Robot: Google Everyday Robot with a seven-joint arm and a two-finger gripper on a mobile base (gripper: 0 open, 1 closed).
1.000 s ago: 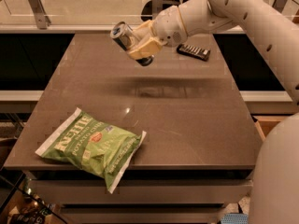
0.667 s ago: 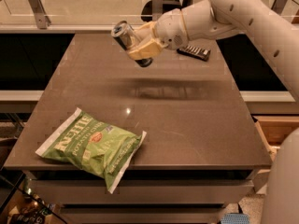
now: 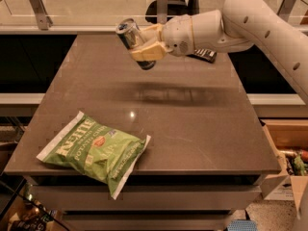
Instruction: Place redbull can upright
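Observation:
The redbull can (image 3: pixel 128 33) is a slim silver and blue can, held tilted in the air above the far middle of the brown table (image 3: pixel 192 114), its shiny top end pointing up and left. My gripper (image 3: pixel 144 44) is shut on the can, its cream fingers (image 3: pixel 149 52) clamped around the can's body. The white arm reaches in from the upper right. The can's lower end pokes out below the fingers.
A green chip bag (image 3: pixel 96 148) lies flat at the table's front left. A flat dark packet (image 3: pixel 204 56) lies at the far right, partly behind the arm. A railing runs behind the table. A cardboard box (image 3: pixel 286 158) stands on the floor at the right.
The arm and the held can have shifted only slightly. The bag and the dark packet have not moved.

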